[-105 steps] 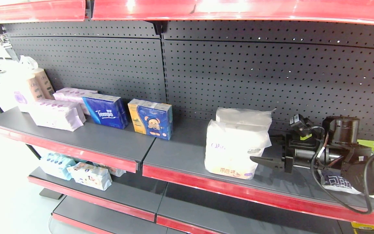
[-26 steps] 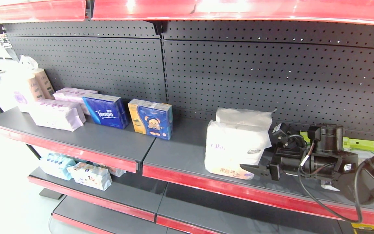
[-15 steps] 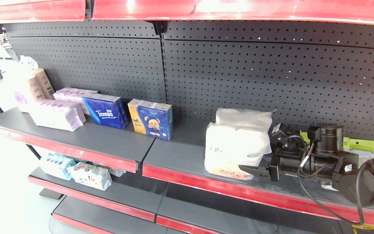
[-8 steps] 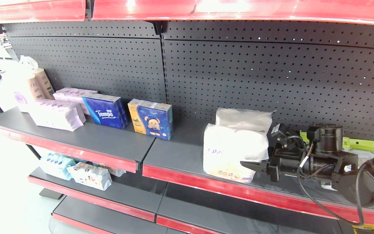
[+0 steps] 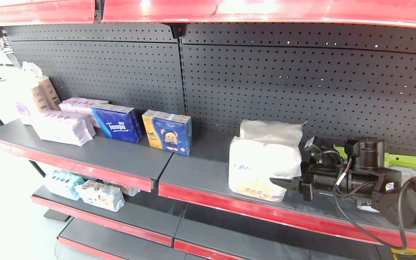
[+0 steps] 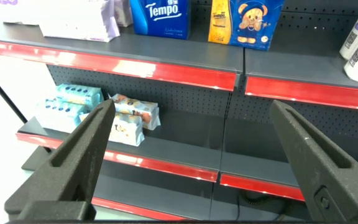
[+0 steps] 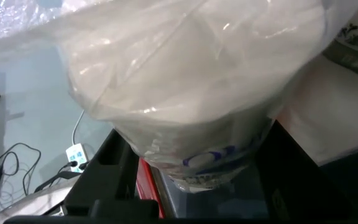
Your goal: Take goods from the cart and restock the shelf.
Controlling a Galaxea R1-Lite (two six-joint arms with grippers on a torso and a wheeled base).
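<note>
The white paper pack point(image 5: 262, 162) stood near the front of the dark grey shelf point(image 5: 200, 169), just above its red edge strip. The right gripper point(image 5: 285, 173) sat at the pack's right side, its fingers point(image 5: 284, 183) spread wide around the lower part and pressed against the wrapping. Well apart to the left on the same shelf stood a yellow-and-blue bear pack point(image 5: 168, 131), a blue pack point(image 5: 119, 123) and lilac packs point(image 5: 63, 126). Behind them all rose a black perforated back panel point(image 5: 265, 79). More packs point(image 5: 99, 195) lay on the lower shelf point(image 5: 121, 216). The left gripper point(image 6: 191, 106) faced the lower shelves with its fingers far apart and nothing between them. The floor point(image 5: 5, 224) beside the shelving was pale.
</note>
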